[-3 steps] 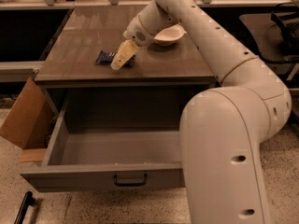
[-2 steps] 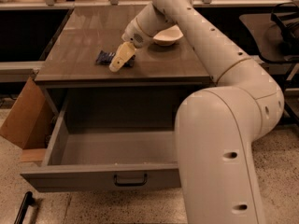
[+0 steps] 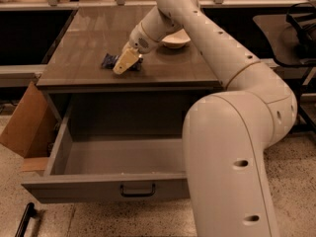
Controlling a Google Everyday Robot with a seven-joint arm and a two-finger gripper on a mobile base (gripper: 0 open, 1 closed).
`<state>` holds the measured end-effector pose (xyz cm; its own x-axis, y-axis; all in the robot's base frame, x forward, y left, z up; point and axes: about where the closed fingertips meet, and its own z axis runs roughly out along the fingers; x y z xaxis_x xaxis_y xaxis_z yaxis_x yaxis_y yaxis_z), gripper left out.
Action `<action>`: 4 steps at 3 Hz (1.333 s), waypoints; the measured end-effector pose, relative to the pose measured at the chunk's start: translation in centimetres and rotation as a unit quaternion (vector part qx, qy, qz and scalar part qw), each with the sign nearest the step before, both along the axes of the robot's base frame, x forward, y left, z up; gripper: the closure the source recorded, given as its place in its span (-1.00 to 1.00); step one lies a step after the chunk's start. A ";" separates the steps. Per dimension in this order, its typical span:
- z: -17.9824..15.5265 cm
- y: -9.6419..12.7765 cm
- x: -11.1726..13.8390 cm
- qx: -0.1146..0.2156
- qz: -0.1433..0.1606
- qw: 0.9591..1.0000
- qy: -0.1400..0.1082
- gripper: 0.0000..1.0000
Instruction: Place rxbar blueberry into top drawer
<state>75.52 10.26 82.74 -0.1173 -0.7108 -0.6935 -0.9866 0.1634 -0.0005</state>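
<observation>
The rxbar blueberry [image 3: 108, 60], in a dark navy wrapper, lies on the brown tabletop [image 3: 84, 48] near its front edge. My gripper [image 3: 126, 61], with tan tips, is down at the tabletop over the bar's middle and hides part of it. The top drawer [image 3: 98, 189] is pulled wide open below the tabletop. It is grey, with a small black handle [image 3: 138, 190] on its front panel, and nothing shows inside it.
A white bowl [image 3: 176, 41] sits on the tabletop behind my gripper. A brown cardboard flap [image 3: 24, 125] leans at the drawer's left side. My large white arm [image 3: 232, 147] fills the right foreground. A black chair [image 3: 301, 23] stands at the far right.
My gripper and forearm have shifted slightly left toward the bar. The bar, the bowl and the drawer have not moved.
</observation>
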 end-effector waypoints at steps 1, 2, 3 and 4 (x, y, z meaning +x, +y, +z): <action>0.6 0.3 -0.3 0.010 0.001 1.000 -0.002 0.24; 3.0 0.4 -1.3 0.028 0.007 0.999 -0.023 0.72; 7.1 -0.1 -3.6 0.055 0.013 0.996 -0.062 1.00; 9.6 -0.8 -7.5 0.080 0.015 0.994 -0.077 1.00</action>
